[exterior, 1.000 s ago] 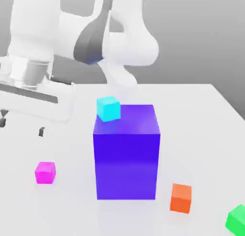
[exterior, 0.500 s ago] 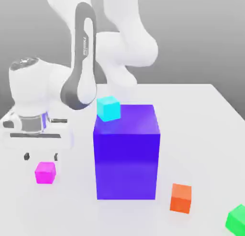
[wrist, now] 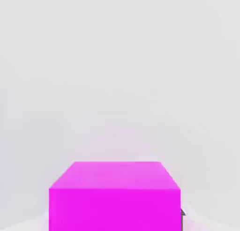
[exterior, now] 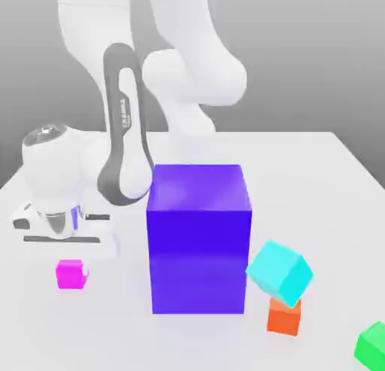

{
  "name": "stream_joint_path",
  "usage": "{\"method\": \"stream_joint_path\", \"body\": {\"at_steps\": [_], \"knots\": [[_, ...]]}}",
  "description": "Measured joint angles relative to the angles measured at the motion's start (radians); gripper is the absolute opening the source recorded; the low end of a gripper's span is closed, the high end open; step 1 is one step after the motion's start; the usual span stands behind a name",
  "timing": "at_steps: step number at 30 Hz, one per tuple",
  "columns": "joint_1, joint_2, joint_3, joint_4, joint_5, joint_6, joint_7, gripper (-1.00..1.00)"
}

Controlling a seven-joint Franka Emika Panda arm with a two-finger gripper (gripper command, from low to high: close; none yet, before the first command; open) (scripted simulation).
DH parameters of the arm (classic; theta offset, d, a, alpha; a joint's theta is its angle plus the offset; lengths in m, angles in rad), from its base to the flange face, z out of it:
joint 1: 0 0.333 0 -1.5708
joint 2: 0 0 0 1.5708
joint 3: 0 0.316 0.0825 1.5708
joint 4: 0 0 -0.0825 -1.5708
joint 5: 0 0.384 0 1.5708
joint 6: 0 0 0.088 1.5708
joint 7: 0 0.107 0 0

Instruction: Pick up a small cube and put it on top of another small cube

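Sitting close to the front, cut off by the edge at the exterior view's right, is the green cube (exterior: 373, 348). Next to it, toward the exterior view's left, is the orange cube (exterior: 283, 317), flat on the white table (exterior: 301, 181). The cyan cube (exterior: 280, 272) is all tipped over on a slant and hides the top of the orange one — I can't tell if those two touch. The pink cube (exterior: 70, 275) is on the exterior view's left, down low by the table and well apart from the green one. The gripper (exterior: 71, 272) is right over it, pointing down, with its fingers closed in on the pink cube's sides — shut as far as the cube lets them. Big and straight up, the blue block (exterior: 198, 249) stands between the pink cube and the orange cube. Farther back is the white arm (exterior: 192, 68), bending up above the table, with a gray wall (exterior: 301, 53) behind.
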State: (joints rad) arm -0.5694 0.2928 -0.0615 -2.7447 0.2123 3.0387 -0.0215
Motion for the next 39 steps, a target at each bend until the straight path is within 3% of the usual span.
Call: {"method": "stream_joint_path", "body": {"at_steps": [11,19,39], "knots": [[0.05,-0.218,-0.088,-0.039,-0.16,-0.184,0.119,-1.0],[0.121,-0.149,-0.008,0.134,-0.109,-0.328,0.189,-1.0],[0.656,-0.013,0.232,0.456,-0.264,-0.504,0.989,-1.0]]}}
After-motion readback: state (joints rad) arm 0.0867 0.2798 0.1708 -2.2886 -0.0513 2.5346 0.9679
